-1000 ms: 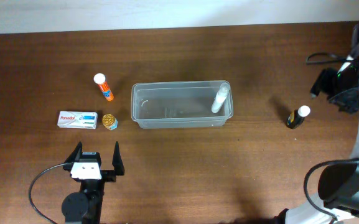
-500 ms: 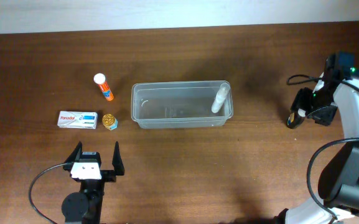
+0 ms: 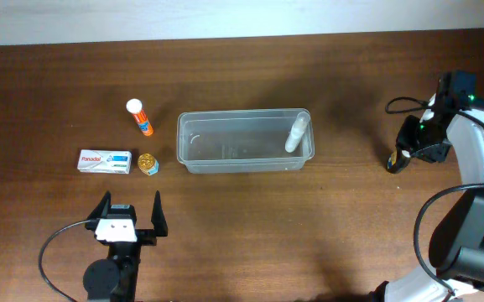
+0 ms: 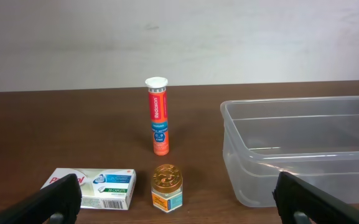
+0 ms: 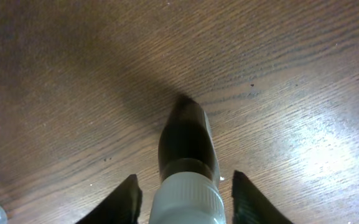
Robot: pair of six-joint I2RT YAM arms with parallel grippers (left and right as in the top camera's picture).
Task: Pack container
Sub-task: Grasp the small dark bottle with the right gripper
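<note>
Right gripper (image 5: 184,180): open; its two dark fingers stand either side of a white cap with a thin gap on each side, gripping nothing, at the right edge of the overhead frame.
Small dark bottle with white cap (image 5: 185,143): upright between those fingers, well apart from everything else.
Left gripper (image 3: 130,204): jaws spread wide and empty, lower left of the overhead frame, over bare wood.
White flat cardboard box with blue print (image 4: 92,188): lying flat, bottom left of the left wrist view.
Small glass jar with gold lid (image 4: 167,186): upright, just beside the box, on its right in the picture.
Orange plastic tube with white cap (image 4: 159,118): upright behind the jar, apart from it.
Clear plastic rectangular tub (image 4: 260,180): centre of the overhead frame, at the right of the left wrist view — open at the top.
White slim tube (image 3: 297,134): inside the tub at its right end, leaning against the wall.
Dark brown wooden table (image 3: 309,235): everything rests on it.
</note>
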